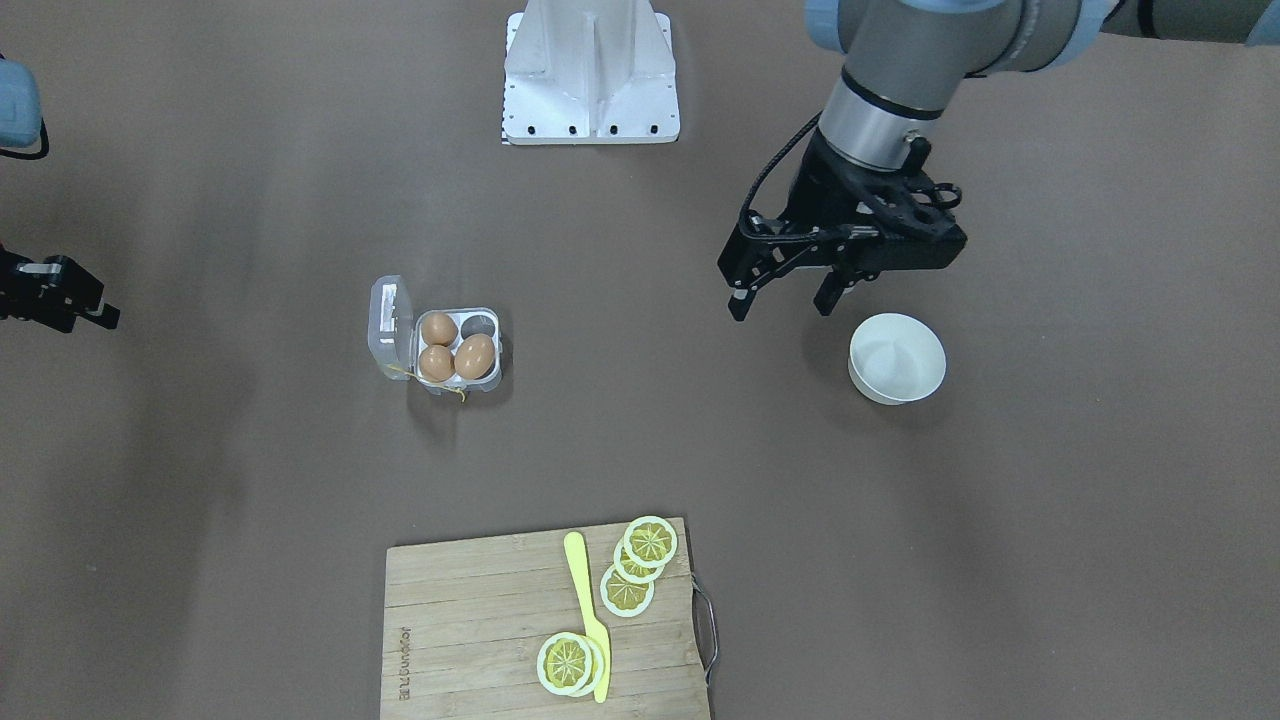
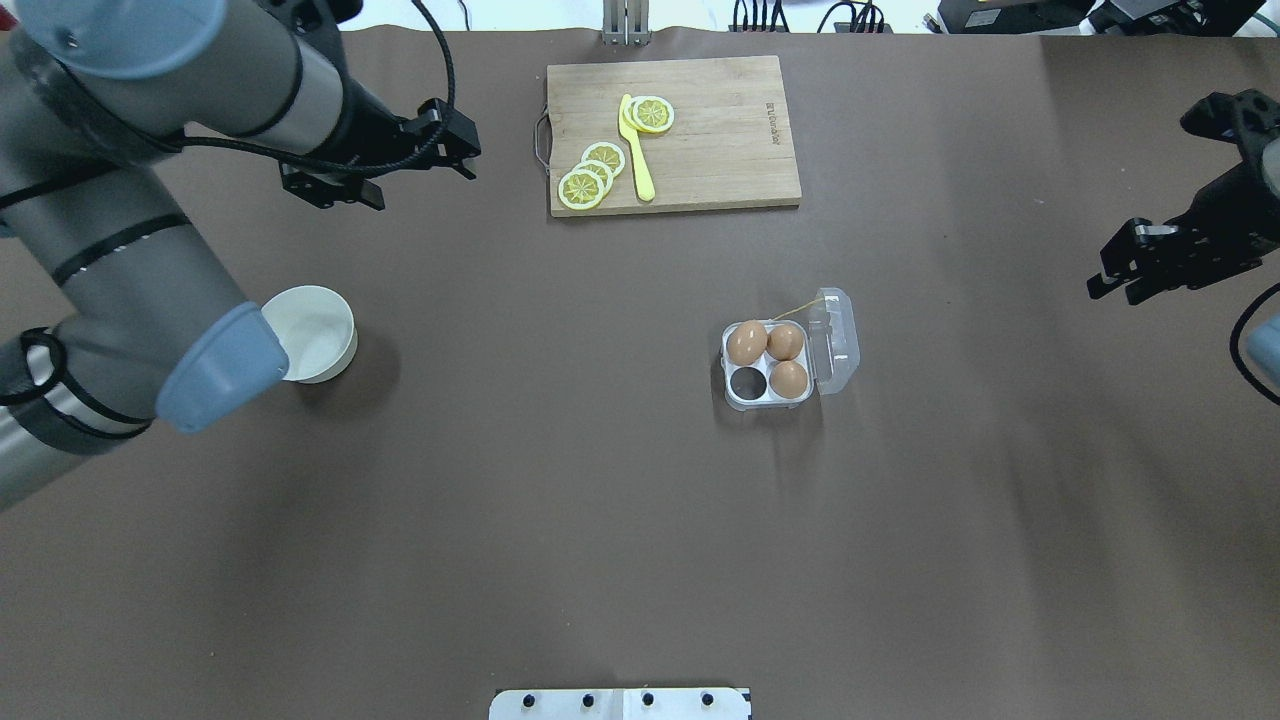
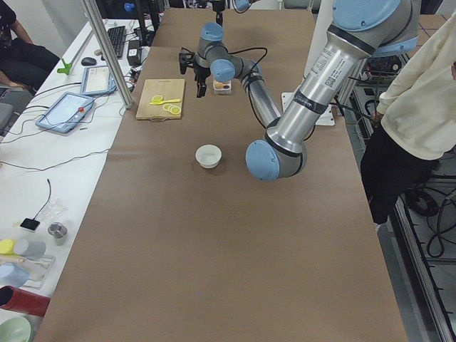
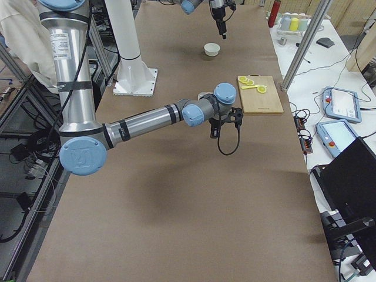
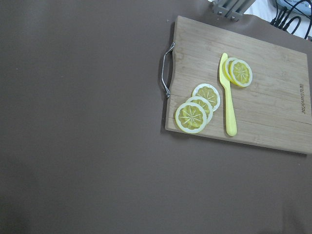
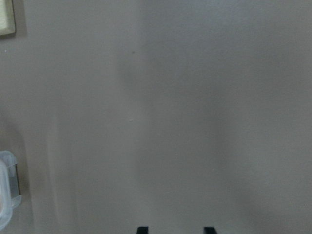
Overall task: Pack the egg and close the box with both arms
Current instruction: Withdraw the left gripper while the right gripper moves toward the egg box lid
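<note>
The clear box (image 2: 741,400) stands open mid-table, its lid (image 2: 838,340) folded out to the side. Three orange-brown eggs (image 2: 747,343) fill three cells; one cell (image 2: 747,382) is empty. In the front view the box (image 1: 470,386) shows the same, with the lid (image 1: 390,325) at its left. My left gripper (image 1: 782,308) is open and empty, hovering beside the white bowl (image 1: 897,357), far from the box. My right gripper (image 2: 1112,290) is open and empty near the table's edge, well away from the box. The right wrist view shows an edge of the clear box and a corner of the cutting board.
The bowl (image 2: 312,333) looks empty. A wooden cutting board (image 2: 720,130) with lemon slices (image 2: 590,180) and a yellow knife (image 2: 635,150) lies at the table's far side. The white robot base (image 1: 590,75) stands at the near side.
</note>
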